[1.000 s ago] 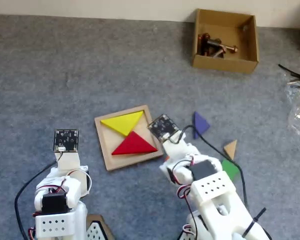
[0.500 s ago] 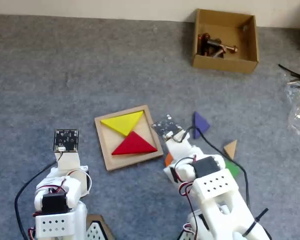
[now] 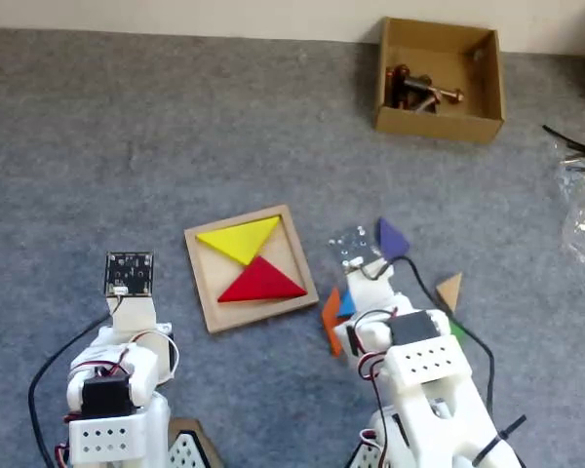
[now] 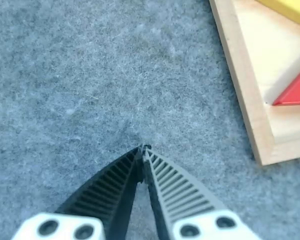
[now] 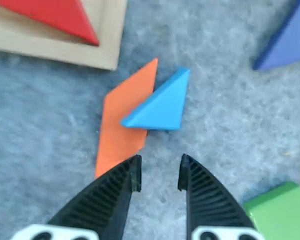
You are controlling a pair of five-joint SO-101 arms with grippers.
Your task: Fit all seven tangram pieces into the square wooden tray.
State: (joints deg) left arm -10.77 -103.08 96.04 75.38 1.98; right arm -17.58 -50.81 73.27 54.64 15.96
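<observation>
The square wooden tray (image 3: pixel 207 292) lies a little askew near the middle of the grey counter (image 3: pixel 127 146). It holds two large pieces: a yellow triangle (image 3: pixel 242 240) along its far side and a red triangle (image 3: pixel 261 282) along its near side, their points meeting around the tray's centre. The other five pieces lie loose on the counter to the right of the tray. An orange parallelogram (image 5: pixel 124 120) sits just beside the tray's near right corner, and a small blue triangle (image 5: pixel 160 105) touches its right edge; whether the blue one rests partly on it cannot be told. A purple triangle (image 3: pixel 391 239) lies farther off to the right, a tan triangle (image 3: pixel 450 290) sits right of that, and a green piece (image 5: pixel 280 212) lies nearest, partly under the right arm. The right hand (image 5: pixel 160 172) hangs just on the near side of the blue triangle, its jaws a little apart and gripping nothing. The left hand (image 4: pixel 143 148) is closed with nothing in it, over bare counter just left of the tray's near left corner. A cardboard box (image 3: pixel 439 127) holding metal parts stands at the far right.
</observation>
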